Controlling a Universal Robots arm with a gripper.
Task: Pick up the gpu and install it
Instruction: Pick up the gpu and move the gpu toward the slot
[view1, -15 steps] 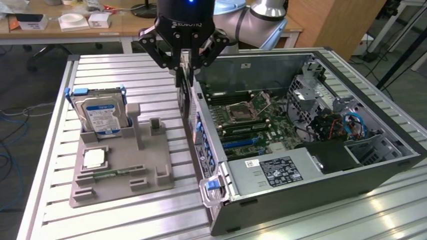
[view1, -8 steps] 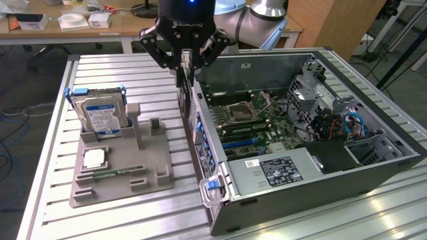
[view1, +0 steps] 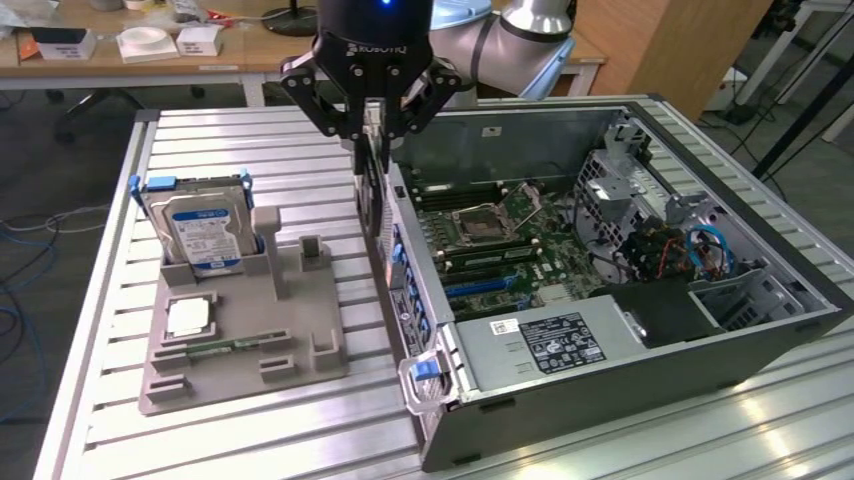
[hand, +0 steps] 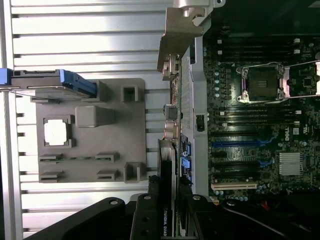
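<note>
My gripper (view1: 374, 130) is shut on the upper edge of the gpu (view1: 370, 195), a thin dark card that hangs edge-down from the fingers. It hovers over the rear wall of the open computer case (view1: 747, 340), between the grey holder and the motherboard (view1: 521, 245). In the wrist view the gpu (hand: 167, 195) appears edge-on between the fingers of the gripper (hand: 170, 220). Its silver bracket (hand: 179, 37) is at the far end, beside the case wall. The blue expansion slots (hand: 240, 145) lie just to one side of the card.
A grey holder tray (view1: 314, 300) sits on the slatted table at the exterior view's left. It carries an upright hard drive (view1: 200, 232), a square chip (view1: 188, 317) and a memory stick (view1: 240, 346). Inside the case are a power supply (view1: 554, 340) and drive cages.
</note>
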